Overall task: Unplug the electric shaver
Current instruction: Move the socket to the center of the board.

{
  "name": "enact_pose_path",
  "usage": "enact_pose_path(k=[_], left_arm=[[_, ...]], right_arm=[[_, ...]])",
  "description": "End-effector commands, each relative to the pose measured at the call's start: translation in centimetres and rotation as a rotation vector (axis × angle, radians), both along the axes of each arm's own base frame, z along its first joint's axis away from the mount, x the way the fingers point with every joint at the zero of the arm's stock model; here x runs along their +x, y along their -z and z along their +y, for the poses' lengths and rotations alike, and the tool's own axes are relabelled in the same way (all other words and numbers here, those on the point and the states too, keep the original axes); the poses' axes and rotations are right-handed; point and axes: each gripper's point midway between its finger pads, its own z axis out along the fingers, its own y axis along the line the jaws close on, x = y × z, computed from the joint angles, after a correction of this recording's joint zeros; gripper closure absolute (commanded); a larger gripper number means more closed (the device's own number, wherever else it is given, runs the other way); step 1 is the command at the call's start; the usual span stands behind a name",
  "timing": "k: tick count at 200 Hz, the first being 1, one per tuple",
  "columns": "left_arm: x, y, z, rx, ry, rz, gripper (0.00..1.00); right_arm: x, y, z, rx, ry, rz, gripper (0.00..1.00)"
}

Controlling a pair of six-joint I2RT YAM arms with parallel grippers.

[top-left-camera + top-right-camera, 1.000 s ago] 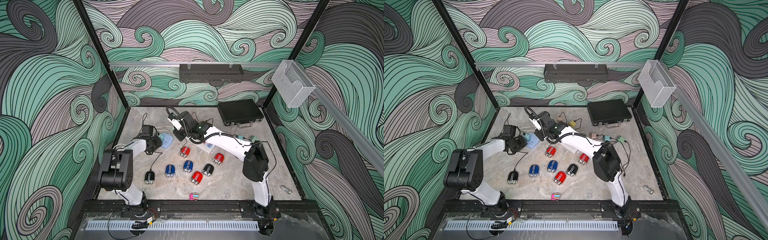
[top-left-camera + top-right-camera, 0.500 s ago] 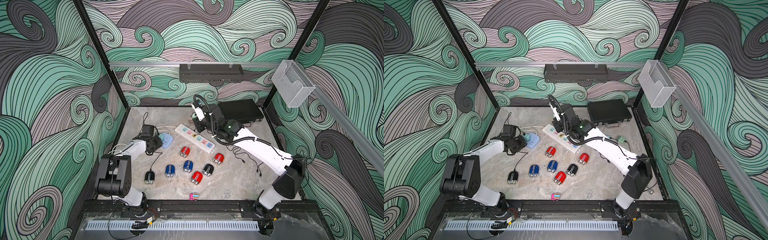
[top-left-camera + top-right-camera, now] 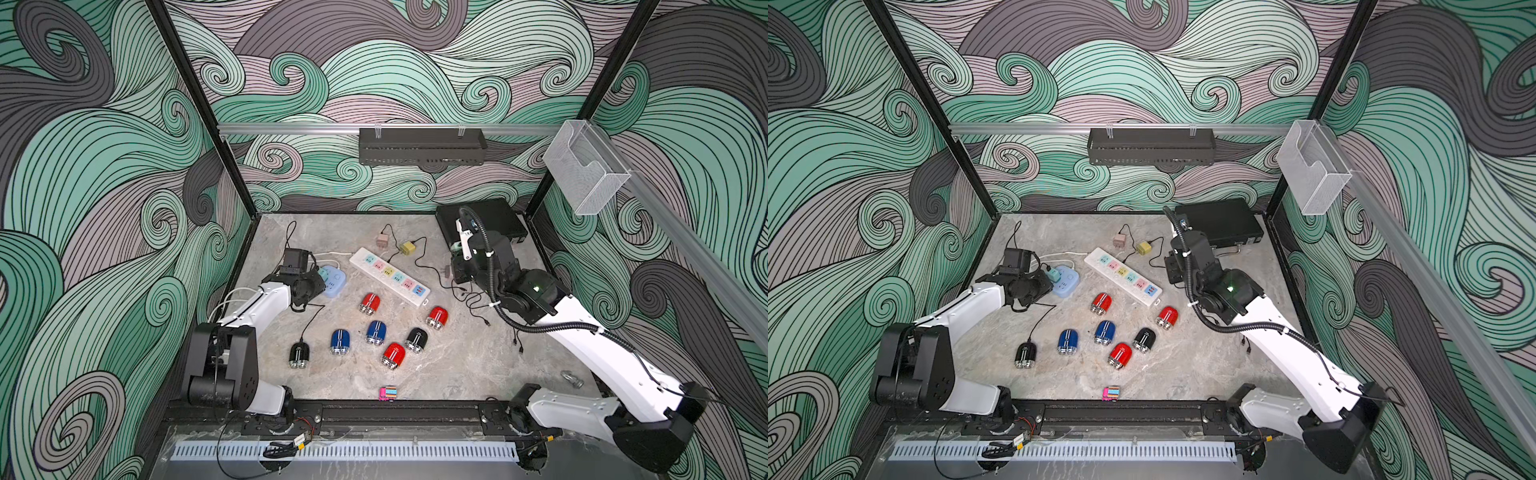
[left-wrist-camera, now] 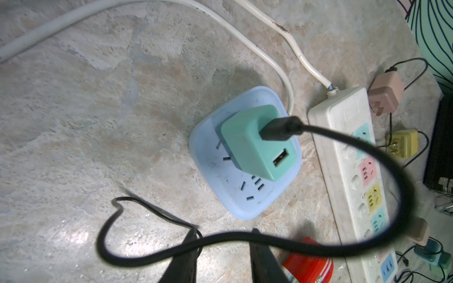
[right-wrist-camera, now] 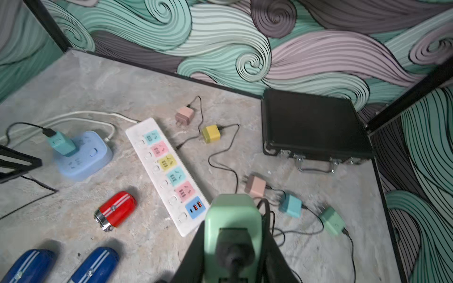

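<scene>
Seven shavers (image 3: pixel 376 332), two power strips (image 3: pixel 388 276) — the corded black shaver (image 3: pixel 299 355) lies well apart from the left gripper's (image 4: pixel 223 232) part-open fingers (image 4: pixel 183 257), its cable (image 4: pixel 318 250) crossing them — right gripper (image 5: pixel 232 225) clamps a green charger (image 5: pixel 232 210).

Two arms flank the white power strip (image 3: pixel 390 277), one on each side.
The left arm (image 3: pixel 262 305) folds sharply at the elbow and reaches low to the strip's left, and the jaws of the left gripper (image 4: pixel 223 235) are partly open. The right arm (image 3: pixel 602 353) stretches long from its base, its wrist raised to the strip's right. The right gripper (image 5: pixel 232 220) tilts downward toward the strip, its fingers (image 5: pixel 192 254) clamped on a pale green charger (image 5: pixel 232 213).
</scene>
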Motion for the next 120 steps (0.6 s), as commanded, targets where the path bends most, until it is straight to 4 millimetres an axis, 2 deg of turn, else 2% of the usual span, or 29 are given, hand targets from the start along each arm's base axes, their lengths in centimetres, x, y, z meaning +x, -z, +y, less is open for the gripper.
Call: enact_pose_path(k=[1,34,86,99,120], left_arm=[[-0.8,-0.8,0.1,0.028,0.015,-0.009,0.64],[-0.9,-0.6,0.0,0.022,0.016,-0.008,0.64],[-1.0,-0.7,-0.2,0.019,0.021,-0.008,0.64],[-1.0,-0.6,-0.2,0.020,0.023,-0.005,0.64],[-1.1,-0.3,-0.3,0.018,0.024,0.002,0.64]], right_arm=[[-1.4,2.7,-3.0,-0.034,0.127,0.088,0.82],[-1.4,6.2,-3.4,-0.023,0.153,0.188,0.82],[1.4,13.4,-1.1,0.128,0.122,0.355,0.82],[2.3,14.5,-0.4,0.189,0.105,0.374,0.82],[3.8,15.2,0.6,0.282,0.073,0.380,0.81]])
